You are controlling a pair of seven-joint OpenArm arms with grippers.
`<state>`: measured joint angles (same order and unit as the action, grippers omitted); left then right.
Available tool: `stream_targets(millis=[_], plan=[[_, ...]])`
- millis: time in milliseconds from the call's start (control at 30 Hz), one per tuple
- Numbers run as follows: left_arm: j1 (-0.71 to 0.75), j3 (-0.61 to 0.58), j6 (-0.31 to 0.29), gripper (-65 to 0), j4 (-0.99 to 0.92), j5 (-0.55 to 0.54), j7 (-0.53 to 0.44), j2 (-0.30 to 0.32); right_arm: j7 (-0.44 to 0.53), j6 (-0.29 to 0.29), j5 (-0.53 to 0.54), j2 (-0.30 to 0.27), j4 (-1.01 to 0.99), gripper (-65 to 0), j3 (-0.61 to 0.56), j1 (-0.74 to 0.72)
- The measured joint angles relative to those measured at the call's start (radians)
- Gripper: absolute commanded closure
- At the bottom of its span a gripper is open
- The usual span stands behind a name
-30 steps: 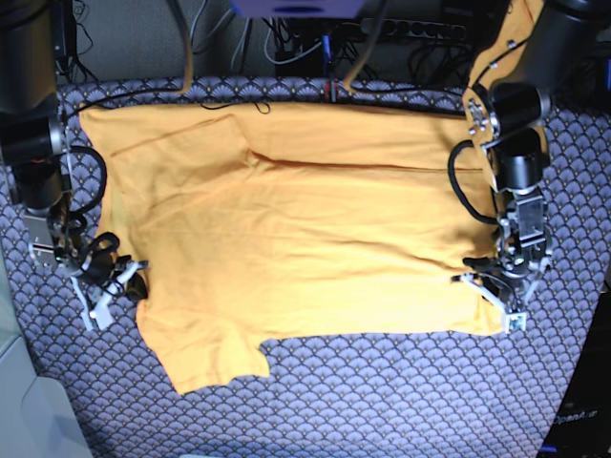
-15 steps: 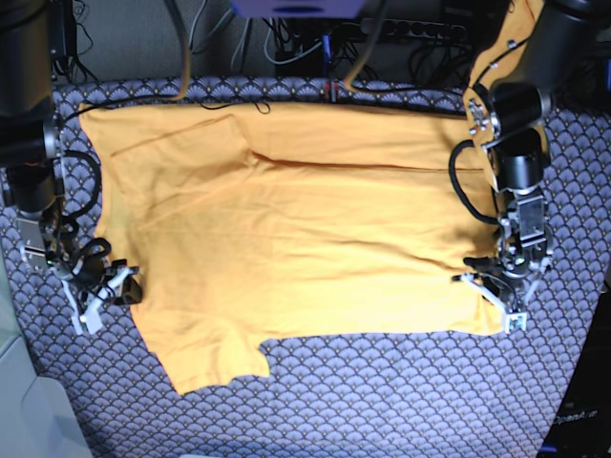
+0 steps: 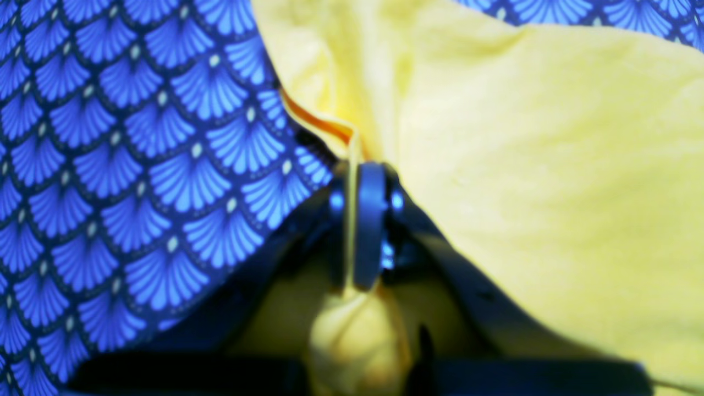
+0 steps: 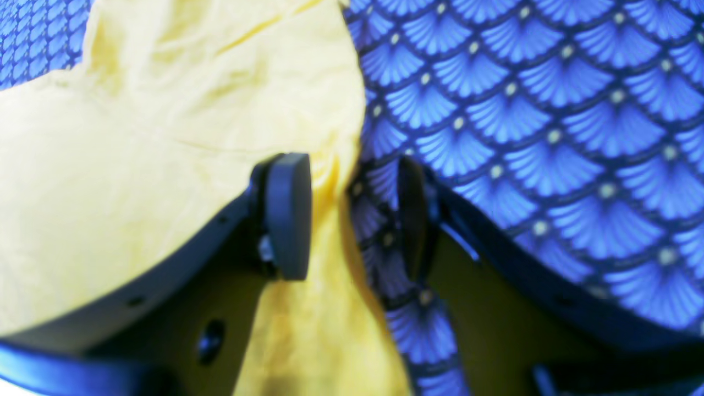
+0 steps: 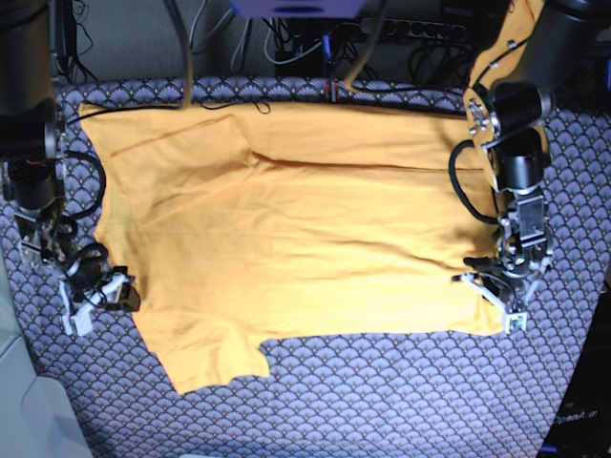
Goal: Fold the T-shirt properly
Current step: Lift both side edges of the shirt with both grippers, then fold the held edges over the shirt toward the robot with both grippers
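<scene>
The yellow-orange T-shirt (image 5: 296, 229) lies spread flat on the table, one sleeve (image 5: 215, 358) pointing to the front. My left gripper (image 5: 503, 296) sits at the shirt's right front corner, shut on a thin fold of its edge. The left wrist view shows that fold pinched between the closed pads of the left gripper (image 3: 355, 181), with the T-shirt (image 3: 550, 165) spreading to the right. My right gripper (image 5: 94, 298) is at the shirt's left edge, open. In the right wrist view its fingers (image 4: 286, 214) stand apart, and the T-shirt (image 4: 137, 165) edge lies loose between them.
A blue-grey scallop-patterned cloth (image 5: 401, 401) covers the whole table under the shirt. Cables and a power strip (image 5: 401, 33) run behind the far edge. A pale object (image 5: 19, 401) stands off the front left corner.
My right gripper has opened, letting go of the shirt's left edge, and has slid a little left and toward the front. The left arm and the shirt have not moved.
</scene>
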<state>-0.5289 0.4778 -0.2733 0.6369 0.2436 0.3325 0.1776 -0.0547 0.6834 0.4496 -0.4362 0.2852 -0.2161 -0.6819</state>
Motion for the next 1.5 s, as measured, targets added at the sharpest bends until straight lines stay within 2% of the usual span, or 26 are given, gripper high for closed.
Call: stream_targets(millis=[233,400,500,633,700,833,967,1033,1167,1300,1500], plan=[[0.016,0.003,0.000,0.0,0.011,-0.001,-0.011,0.000,0.000,-0.003,0.000,0.007,-0.002,-26.9,0.000,0.023],[0.021,0.003,0.000,0.0,0.011,-0.008,-0.019,0.000,0.014,-0.001,0.002,0.007,-0.002,-24.0,0.000,0.032],[0.021,0.003,0.000,0.0,0.011,-0.008,-0.019,0.000,0.018,-0.002,0.003,0.010,-0.002,-16.9,-0.018,0.032],[0.021,0.003,0.000,0.0,0.011,-0.008,-0.019,0.000,0.023,-0.002,0.005,0.024,0.000,0.0,-0.055,0.031],[0.021,0.003,0.000,0.0,0.011,-0.008,-0.018,0.000,0.026,-0.003,0.011,0.034,0.000,0.0,-0.061,0.031],[0.019,0.003,-0.007,0.0,0.031,-0.015,0.042,0.005,0.020,-0.002,0.010,0.036,0.003,0.0,-0.056,0.028],[0.068,0.003,-0.007,0.0,0.164,-0.007,0.126,-0.004,0.020,-0.003,0.000,0.034,0.054,0.0,-0.056,0.045],[0.100,0.003,-0.007,0.0,0.253,-0.004,0.173,-0.009,0.022,0.000,0.001,0.026,0.105,0.0,-0.056,0.069],[0.144,-0.003,-0.003,0.0,0.404,-0.004,0.196,-0.034,0.022,-0.003,0.000,-0.011,0.245,0.0,-0.055,0.156],[0.155,-0.004,-0.008,0.0,0.433,-0.008,0.230,-0.040,0.015,0.000,0.000,-0.029,0.403,0.0,-0.052,0.261],[0.201,-0.001,-0.008,0.0,0.499,-0.007,0.260,-0.039,0.018,0.000,0.000,-0.033,0.586,0.0,0.090,0.406]])
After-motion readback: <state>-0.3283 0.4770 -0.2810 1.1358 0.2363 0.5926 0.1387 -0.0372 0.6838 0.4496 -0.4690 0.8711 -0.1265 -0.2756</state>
